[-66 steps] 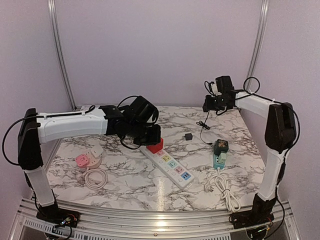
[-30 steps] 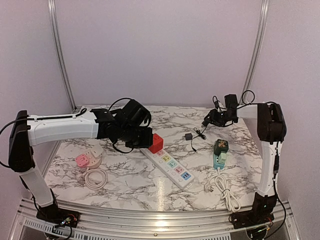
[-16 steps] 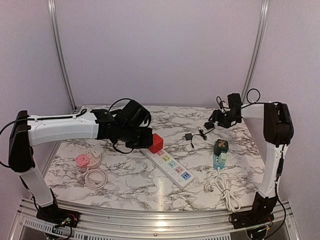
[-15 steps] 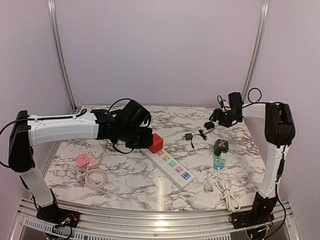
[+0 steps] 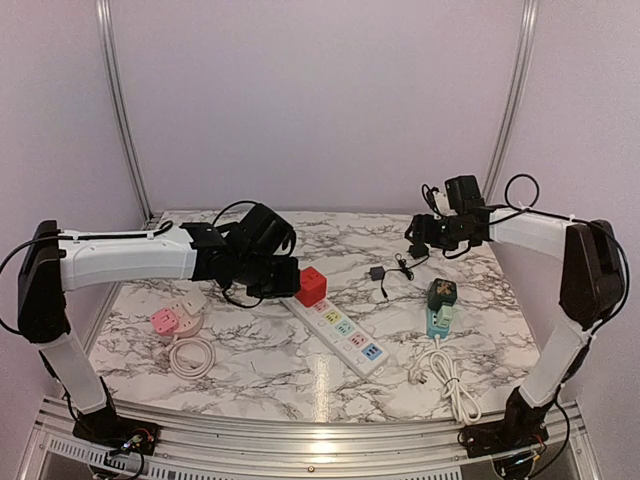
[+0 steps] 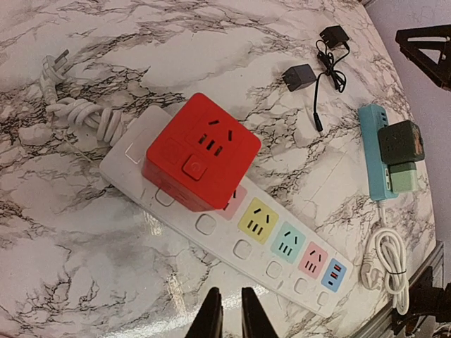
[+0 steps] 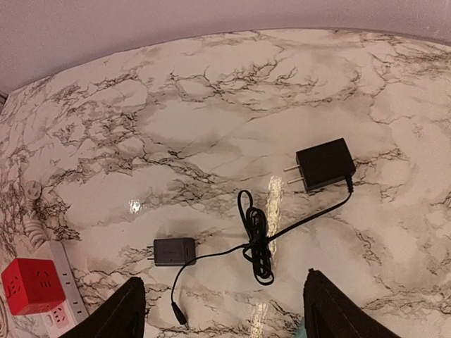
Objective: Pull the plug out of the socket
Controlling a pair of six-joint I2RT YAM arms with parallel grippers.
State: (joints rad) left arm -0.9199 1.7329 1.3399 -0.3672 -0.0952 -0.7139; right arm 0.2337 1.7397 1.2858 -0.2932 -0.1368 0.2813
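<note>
Since the black square wall plug (image 7: 324, 163) lies flat on the white marble-patterned worktop (image 7: 211, 105) with its two prongs bare and no socket near it, the pull looks finished for this plug, and the step in hand seems to be getting the right end effector (image 7: 224, 299) clear. Its fingers stand wide apart with nothing between them, above the thin black cable (image 7: 257, 246) that runs from the plug through a knotted loop to a small black connector tip (image 7: 174, 251); a good exit is straight up, because a sideways sweep could catch the loop and drag both ends across the marble; the plug sits up and to the right of the gap between the fingers, so a plain lift should not touch it.

The left end effector (image 6: 231, 317) is narrow, its fingertips nearly together and gripping nothing, poised by the near edge of the long white power strip (image 6: 275, 257); whether it presses on the strip cannot be told. The red cube-shaped socket adapter (image 6: 201, 151) sits plugged into the strip at the end where the white cord leaves; if that cube is next to come off, the strip wants holding down close beside it, and the pull should go straight along the pins, not at a tilt, lest the light strip lift with it.
</note>
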